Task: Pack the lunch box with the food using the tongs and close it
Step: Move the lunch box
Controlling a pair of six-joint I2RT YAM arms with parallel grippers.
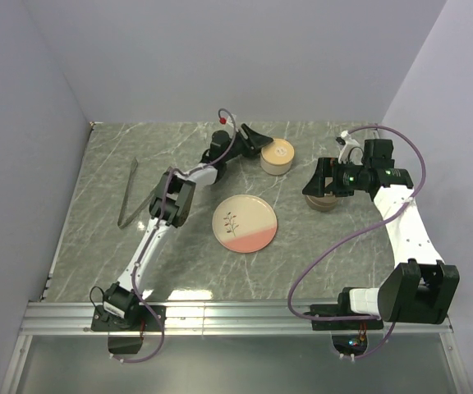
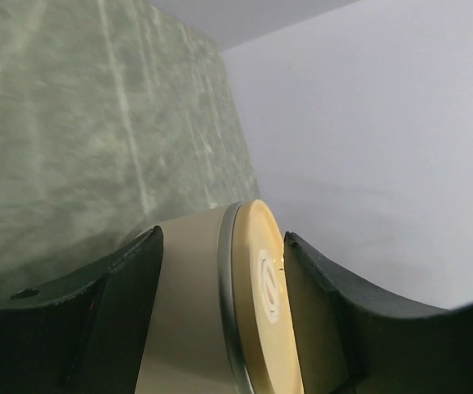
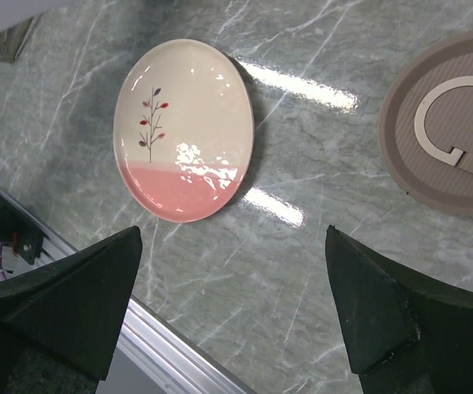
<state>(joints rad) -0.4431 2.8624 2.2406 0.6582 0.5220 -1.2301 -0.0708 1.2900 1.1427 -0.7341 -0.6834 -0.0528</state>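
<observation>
As viewed from overhead, noted nearest the arm bases: a pink-and-cream round plate [image 1: 245, 224] with a sprig drawing, lying flat on the grey marbled table [image 1: 97, 246], lower centre of frame.

Found to its right, centre right: a brown round disc [image 1: 323, 202] bearing a pale C-shaped piece, flat on the table.

Recorded just beside that disc: right gripper [image 3: 233, 238], hanging over the table with jaws spread to full width and nothing in hold. From its wrist view, shows only bare table between the fingers, with the plate at upper left and the disc at the right edge.

Located at centre left, well apart from the plate: silver tongs [image 1: 128, 194], lying flat and slanted, lower end toward the bottom left, untouched by either arm.

Found farther back, upper centre: left gripper [image 2: 224, 238], jaws partly parted, pointed at the round lunch box [image 1: 277, 156]. From the left wrist view, frames the beige body, metal band and cream lid between the two black fingers [image 2: 113, 320]. Cannot tell whether clamping it, touching or just beside.

Noted upright, lid seated, beyond the plate.
</observation>
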